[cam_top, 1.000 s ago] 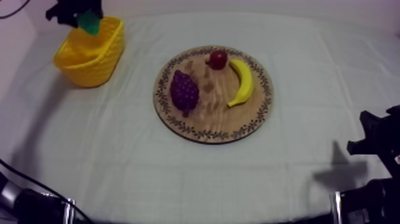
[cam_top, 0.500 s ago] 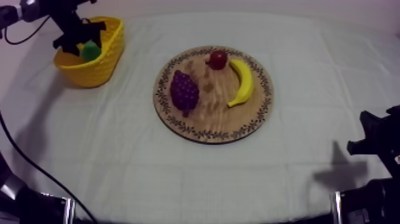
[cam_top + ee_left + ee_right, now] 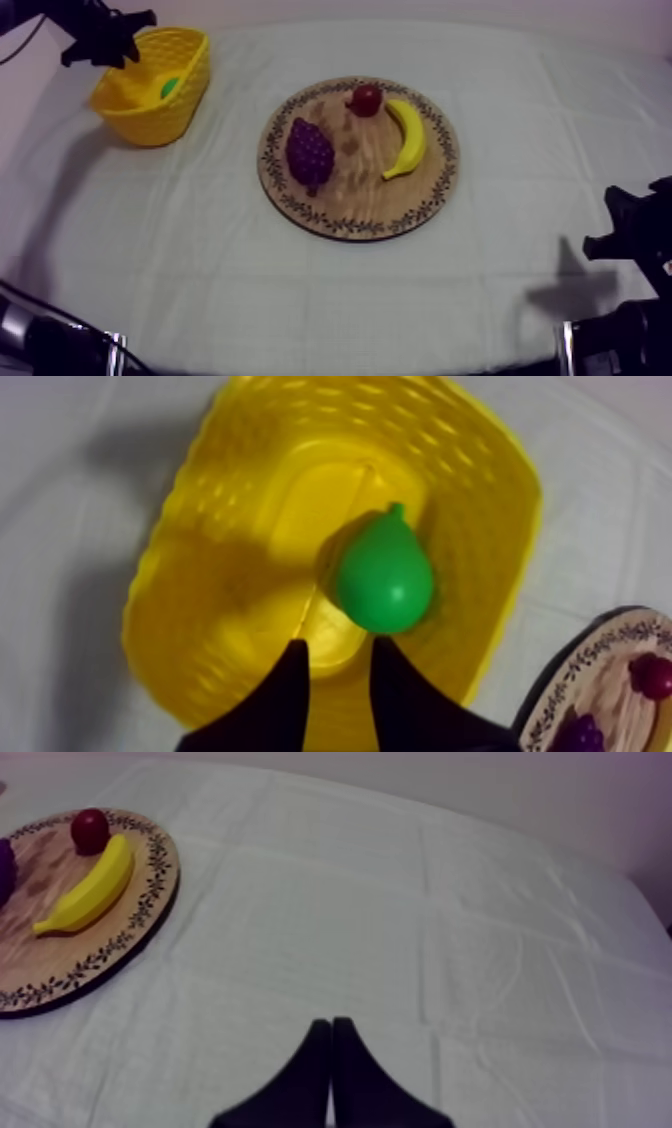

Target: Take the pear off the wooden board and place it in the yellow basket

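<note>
The green pear [image 3: 385, 576] lies on the floor of the yellow basket [image 3: 200, 526], free of any gripper. My left gripper [image 3: 338, 676] hangs above the basket, closing, with nothing between its fingers. From above, the pear [image 3: 170, 87] shows as a green patch inside the basket [image 3: 150, 120] at the far left, and my left gripper [image 3: 105, 40] is over the basket's far left rim. My right gripper [image 3: 330, 1042] is shut on nothing, low over the cloth at the right [image 3: 625, 235].
The round wooden board [image 3: 350, 215] in the middle of the table bears a bunch of grapes [image 3: 309, 152], a small red fruit [image 3: 365, 99] and a banana [image 3: 408, 138]. Bare cloth lies between basket and board and along the front.
My left gripper has let go of the pear, which now lies in the basket. The gripper has come down and drawn back to the left. The right arm has not moved.
</note>
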